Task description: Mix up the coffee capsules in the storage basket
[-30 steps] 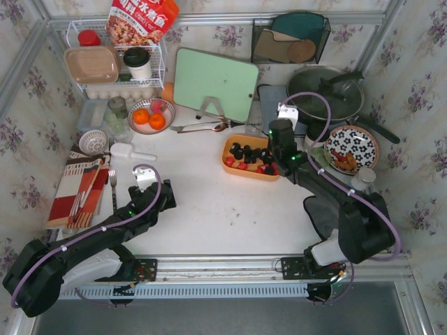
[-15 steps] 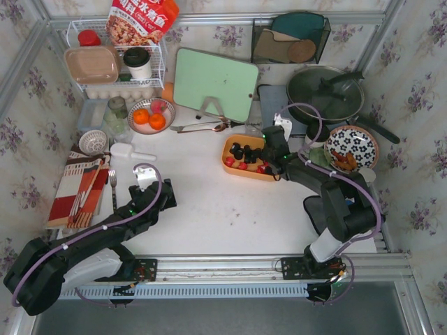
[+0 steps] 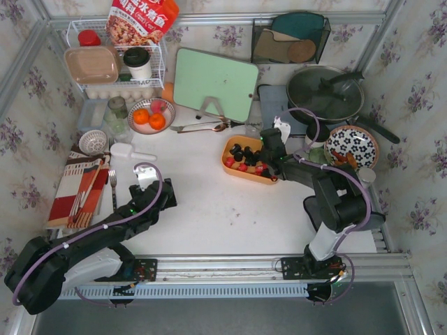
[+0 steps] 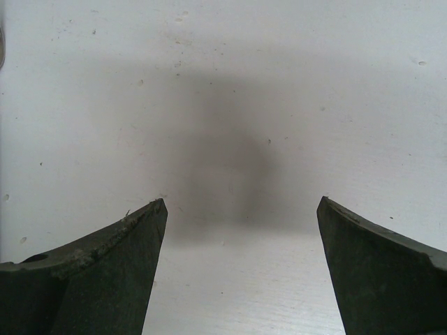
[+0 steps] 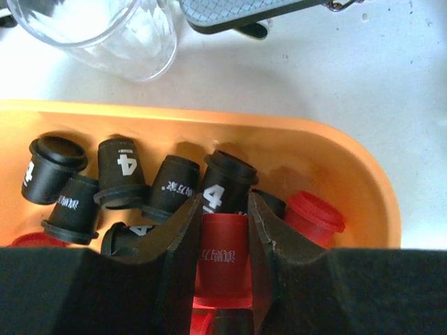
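Right gripper (image 5: 223,209): pinching red tapered plastic coffee capsule (image 5: 222,262)
Left gripper (image 4: 241,209): fingers spread, empty
Technique: lift clear, drop among black capsules (image 5: 122,171) in orange plastic storage basket (image 5: 349,164)

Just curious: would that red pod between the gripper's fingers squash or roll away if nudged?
The red capsule looks undented in the right gripper, so it is probably stiff. Small as it is, likely light. Being round and tapered, it would probably roll in a curve; black capsules beside it lie tipped.
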